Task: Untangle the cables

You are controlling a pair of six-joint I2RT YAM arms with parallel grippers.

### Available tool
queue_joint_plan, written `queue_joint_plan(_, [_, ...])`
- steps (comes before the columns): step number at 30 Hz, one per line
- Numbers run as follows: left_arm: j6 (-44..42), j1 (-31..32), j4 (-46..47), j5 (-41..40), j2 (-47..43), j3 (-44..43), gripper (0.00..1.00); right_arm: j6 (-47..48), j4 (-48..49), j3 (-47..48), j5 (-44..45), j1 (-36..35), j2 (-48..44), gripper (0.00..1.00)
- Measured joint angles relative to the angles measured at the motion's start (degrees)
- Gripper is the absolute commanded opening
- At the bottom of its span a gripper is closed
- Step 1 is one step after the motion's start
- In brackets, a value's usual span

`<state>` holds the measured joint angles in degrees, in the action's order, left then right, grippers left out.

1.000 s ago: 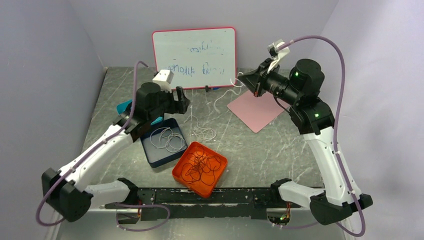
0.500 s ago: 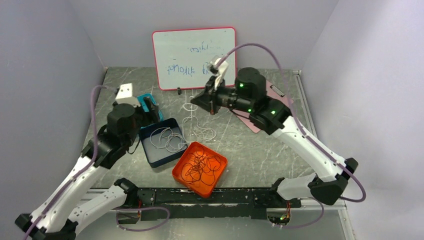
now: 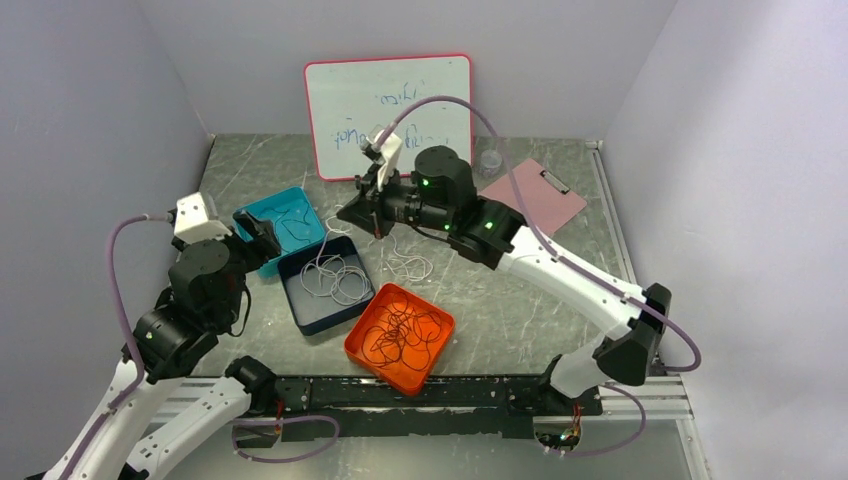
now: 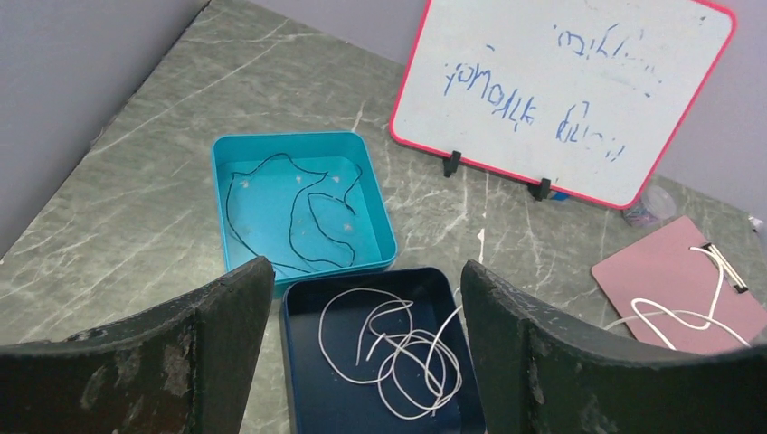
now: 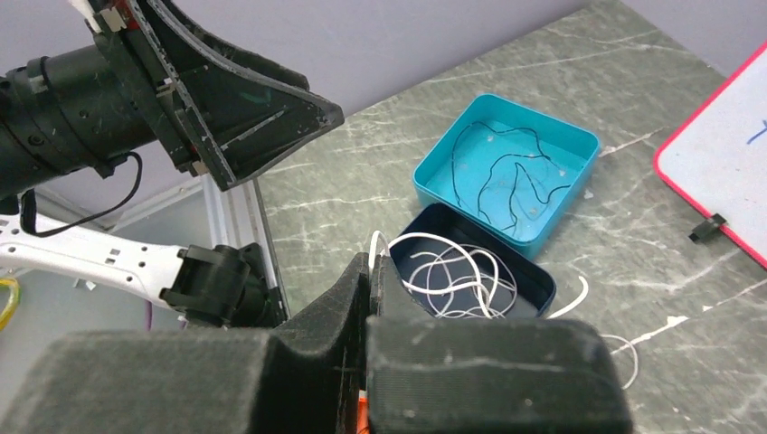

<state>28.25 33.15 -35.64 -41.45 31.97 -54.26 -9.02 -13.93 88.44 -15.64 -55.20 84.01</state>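
My right gripper [image 3: 350, 213] hangs over the table behind the dark blue tray [image 3: 300, 300], shut on a white cable [image 5: 378, 238]. That cable leaves the jaw tips [image 5: 372, 260] and loops down into the tray among other white cables [image 3: 335, 280]. A black cable [image 3: 288, 225] lies in the teal tray [image 3: 248, 215]. A tangle of black cables [image 3: 400, 335] fills the orange tray [image 3: 360, 352]. More white cable [image 3: 410, 268] lies loose on the table. My left gripper [image 3: 265, 233] is drawn back at the left, open and empty [image 4: 366, 271].
A whiteboard [image 3: 390, 115] stands at the back. A pink clipboard [image 3: 530, 195] lies at the back right; the left wrist view shows a white cable [image 4: 674, 315] crossing in front of it. A small clear cup [image 3: 490, 160] sits behind it. Grey walls close in both sides.
My right arm swung left from the clipboard to the trays, carrying the white cable. My left arm pulled back to the left, uncovering the teal tray.
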Motion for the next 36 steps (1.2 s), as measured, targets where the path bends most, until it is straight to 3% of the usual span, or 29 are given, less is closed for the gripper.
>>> queue_joint_plan(17, [0.7,0.0,-1.3,-0.3,0.2,1.3,0.80,-4.3,8.7,-2.3,-4.5,-2.7,16.8,0.00])
queue_joint_plan(36, [1.6,0.0,-1.4,2.1,2.4,2.8,0.79,-9.3,11.7,-8.4,-2.6,-3.8,29.4,0.00])
